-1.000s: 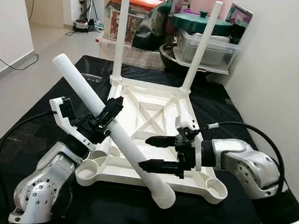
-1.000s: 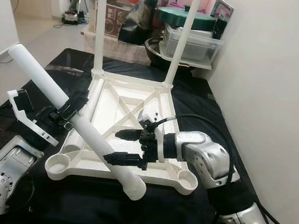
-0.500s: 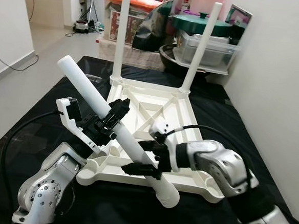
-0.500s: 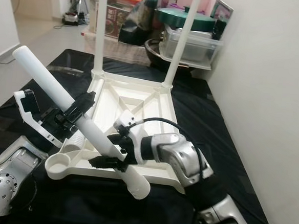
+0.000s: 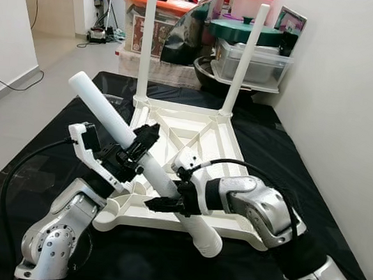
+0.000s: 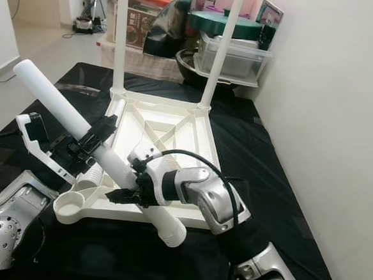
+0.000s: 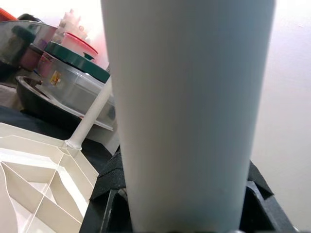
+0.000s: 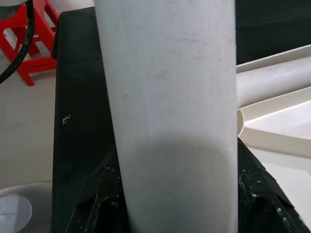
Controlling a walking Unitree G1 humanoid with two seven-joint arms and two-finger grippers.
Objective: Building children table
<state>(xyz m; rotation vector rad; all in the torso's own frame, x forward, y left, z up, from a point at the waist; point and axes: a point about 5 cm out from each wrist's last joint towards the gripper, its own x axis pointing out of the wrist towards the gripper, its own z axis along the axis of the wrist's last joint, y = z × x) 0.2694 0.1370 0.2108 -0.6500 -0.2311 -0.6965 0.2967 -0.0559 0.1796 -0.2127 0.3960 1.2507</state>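
A white plastic table top [image 5: 222, 139] lies upside down on a black cloth. Two white legs [image 5: 145, 41] [image 5: 243, 61] stand upright in its far corners. A third leg [image 6: 111, 119] lies along its left rim. A loose white leg tube [image 5: 102, 108] slants over the near left corner, ribbed end low [image 5: 208, 244]. My left gripper [image 5: 141, 148] is shut on the tube's middle. My right gripper [image 5: 171, 193] is shut on its lower part, black fingers [image 8: 255, 189] on either side. The near left corner socket [image 6: 70, 207] is empty.
Clear storage boxes [image 5: 253, 58], a green lid [image 5: 242, 30] and a dark bowl [image 5: 207, 68] crowd the back behind the table. A white wall [image 5: 343, 93] runs along the right. Open floor [image 5: 52, 47] lies at the left. A red stool [image 8: 29, 39] stands below.
My right gripper swung left from over the table top to the slanted tube and shut on its lower part. The left gripper kept its hold, and the tube shifted slightly.
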